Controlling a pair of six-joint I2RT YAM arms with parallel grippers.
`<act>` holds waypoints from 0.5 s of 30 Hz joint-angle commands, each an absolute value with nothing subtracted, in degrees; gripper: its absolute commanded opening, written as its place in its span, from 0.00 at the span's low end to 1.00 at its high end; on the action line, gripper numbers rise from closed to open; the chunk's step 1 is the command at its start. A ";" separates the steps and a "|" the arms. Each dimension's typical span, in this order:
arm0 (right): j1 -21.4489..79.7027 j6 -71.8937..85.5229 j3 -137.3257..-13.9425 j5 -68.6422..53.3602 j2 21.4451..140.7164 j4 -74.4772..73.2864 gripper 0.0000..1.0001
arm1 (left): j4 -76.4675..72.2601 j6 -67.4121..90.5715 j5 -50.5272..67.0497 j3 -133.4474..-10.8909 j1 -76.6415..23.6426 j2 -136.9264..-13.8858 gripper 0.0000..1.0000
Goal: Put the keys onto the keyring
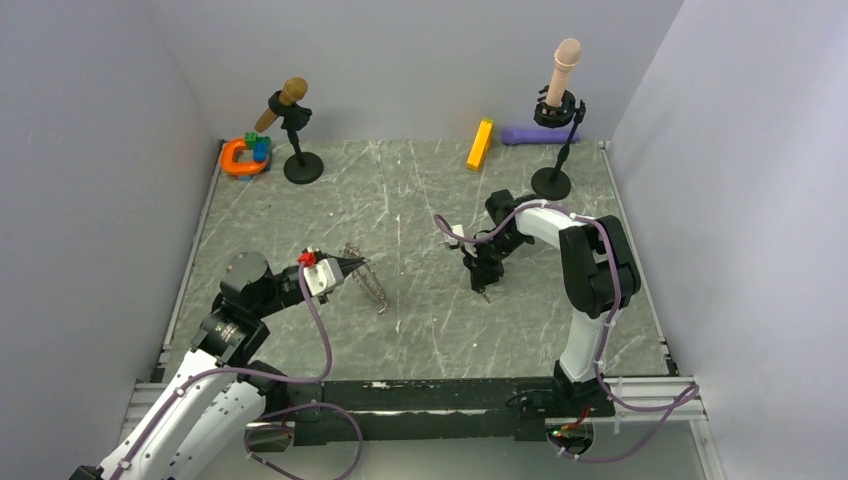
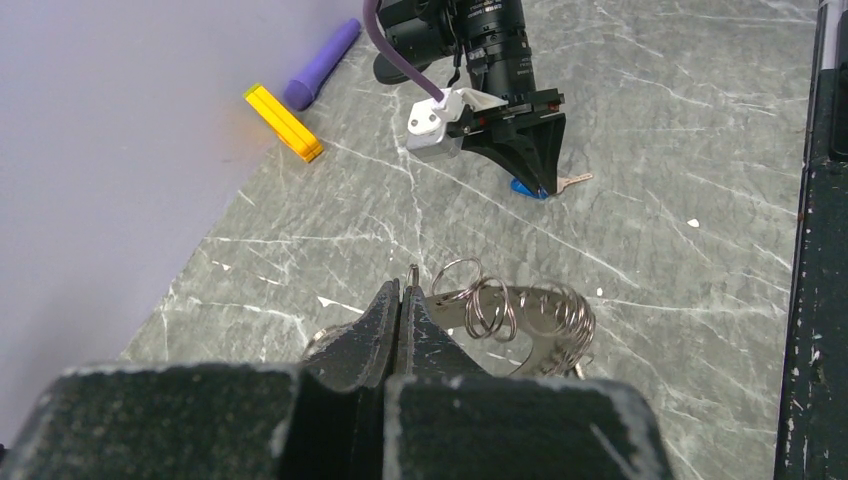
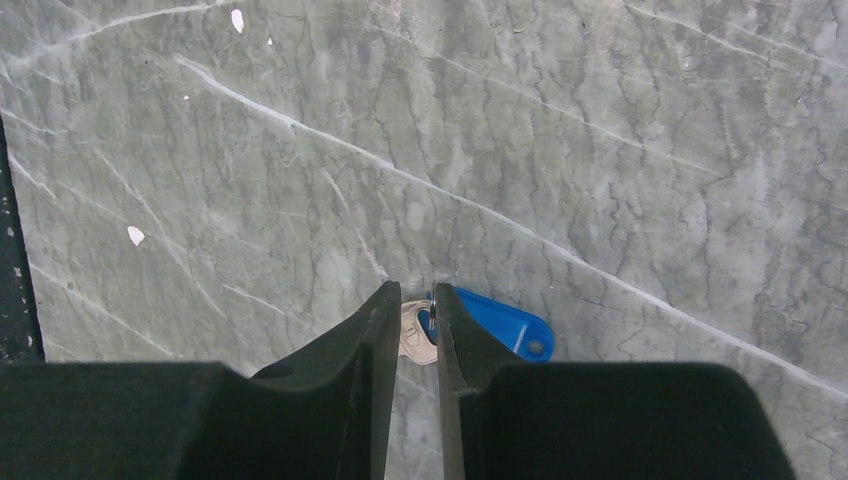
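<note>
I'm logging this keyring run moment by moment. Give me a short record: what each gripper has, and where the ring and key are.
left gripper: shut on the rim of the keyring
right gripper: pointing down, jaws narrow, one either side of the key's metal part; firm grip not clear
blue key: lying flat on the table
key on ring: not yet, the two are apart

left gripper [image 1: 350, 266] clamped on the grey keyring [image 1: 370, 282], right gripper [image 1: 483, 288] pointed down nearby, yellow block [image 1: 480, 144] lay far back on tabletop [image 1: 420, 200]
</note>
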State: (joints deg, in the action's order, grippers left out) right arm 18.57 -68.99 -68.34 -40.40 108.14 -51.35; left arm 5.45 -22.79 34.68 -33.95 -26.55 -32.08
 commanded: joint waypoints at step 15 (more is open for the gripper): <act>18.67 -68.79 -69.52 -39.41 108.29 -51.14 0.13 | 1.55 -22.42 36.47 -34.28 -25.91 -31.38 0.00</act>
